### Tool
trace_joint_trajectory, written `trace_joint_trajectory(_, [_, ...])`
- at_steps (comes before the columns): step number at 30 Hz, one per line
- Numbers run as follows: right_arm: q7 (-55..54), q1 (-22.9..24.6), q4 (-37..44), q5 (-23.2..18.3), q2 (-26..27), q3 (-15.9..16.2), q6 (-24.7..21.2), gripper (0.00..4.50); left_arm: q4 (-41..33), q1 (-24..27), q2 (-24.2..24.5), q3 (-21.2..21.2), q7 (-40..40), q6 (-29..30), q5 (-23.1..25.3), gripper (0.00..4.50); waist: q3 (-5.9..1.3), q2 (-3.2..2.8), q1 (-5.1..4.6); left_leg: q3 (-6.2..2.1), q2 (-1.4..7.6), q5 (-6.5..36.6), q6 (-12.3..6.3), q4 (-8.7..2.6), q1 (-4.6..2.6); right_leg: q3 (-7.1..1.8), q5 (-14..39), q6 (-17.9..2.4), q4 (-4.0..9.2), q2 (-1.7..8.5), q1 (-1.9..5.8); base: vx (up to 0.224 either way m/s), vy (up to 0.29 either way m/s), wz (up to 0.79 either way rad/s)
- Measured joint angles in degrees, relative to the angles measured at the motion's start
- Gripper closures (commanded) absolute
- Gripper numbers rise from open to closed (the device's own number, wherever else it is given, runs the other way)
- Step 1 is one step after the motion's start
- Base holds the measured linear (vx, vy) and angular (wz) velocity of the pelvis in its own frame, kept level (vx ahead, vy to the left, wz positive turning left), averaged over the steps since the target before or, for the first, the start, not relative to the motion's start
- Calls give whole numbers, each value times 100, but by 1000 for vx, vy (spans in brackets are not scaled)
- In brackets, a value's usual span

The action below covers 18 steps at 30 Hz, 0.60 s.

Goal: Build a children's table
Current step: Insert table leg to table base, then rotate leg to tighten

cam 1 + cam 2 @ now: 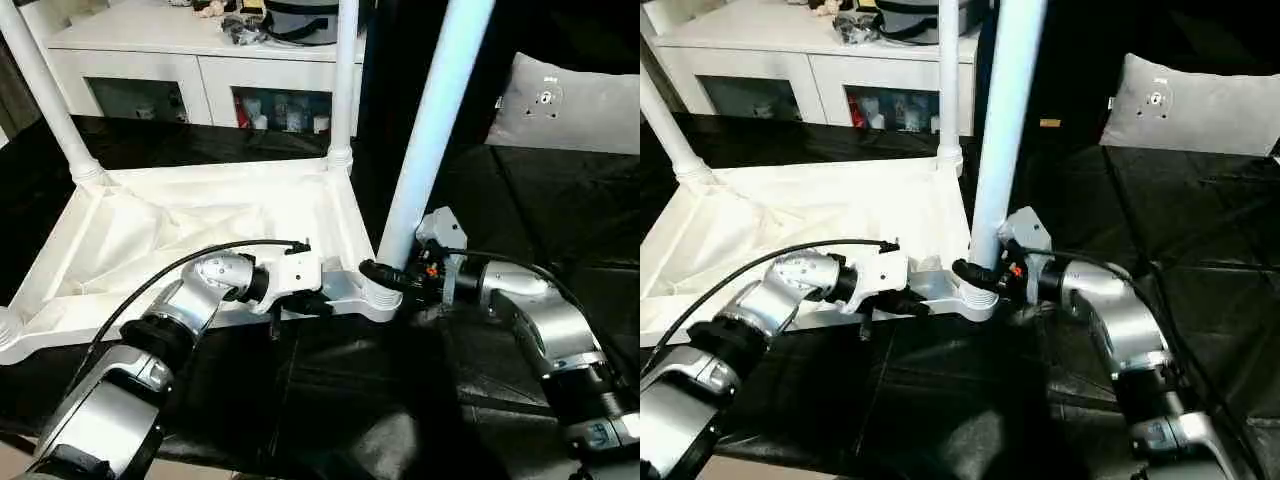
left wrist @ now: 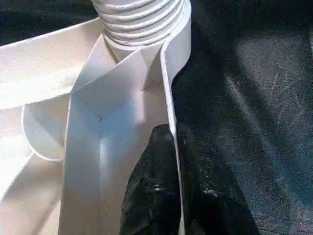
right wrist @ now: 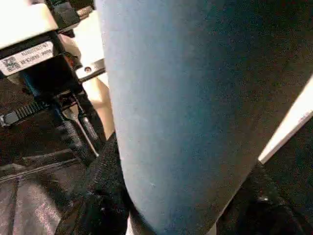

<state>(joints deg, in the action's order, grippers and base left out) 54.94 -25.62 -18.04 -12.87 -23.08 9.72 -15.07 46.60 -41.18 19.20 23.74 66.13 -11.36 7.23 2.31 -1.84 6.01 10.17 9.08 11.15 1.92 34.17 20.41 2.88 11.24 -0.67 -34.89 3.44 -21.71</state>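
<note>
The white tabletop (image 1: 200, 225) lies upside down on a black cloth, ribbed underside up. Two white legs stand in its far corner sockets, one on the left (image 1: 45, 95) and one on the right (image 1: 345, 80). A third leg (image 1: 430, 130) rises from the near right corner socket (image 1: 372, 298), whose threaded collar (image 2: 142, 22) is close in the left wrist view. My right gripper (image 1: 385, 272) is shut around this leg's base, and the leg (image 3: 186, 112) sits between its fingers (image 3: 98, 196). My left gripper (image 1: 310, 300) is shut on the tabletop's near rim (image 2: 171, 98), its fingers (image 2: 146, 196) pinching the thin wall.
A white cabinet with glass doors (image 1: 200, 80) stands behind the tabletop, with a grey bag (image 1: 300, 20) on top. A grey cushion (image 1: 570, 100) lies at the back right. Black cloth (image 1: 350, 400) covers the floor around the work.
</note>
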Motion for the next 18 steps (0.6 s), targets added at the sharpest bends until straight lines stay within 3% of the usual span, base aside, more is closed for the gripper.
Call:
trace_joint_trajectory(9, [111,27,274,13,-62,148,-188,263,315,-224,76,61,181,-219,46,450,9,32,-26,2,0,0,2,-22,-1,-1,26,23,10,0,-3,0,0,0])
trace_joint_trajectory(15, [-71,89,449,23,62,140,-362,263,133,-145,107,-25,279,88,3,450,6,40,-60,5,-2,1,5,-48,-13,-1,37,17,15,0,-1,0,0,0])
trace_joint_trajectory(18, [-625,175,594,29,354,29,-631,263,-330,164,134,-258,204,695,-148,450,7,46,-123,9,-3,0,11,-62,-35,-4,48,26,15,0,4,0,0,0])
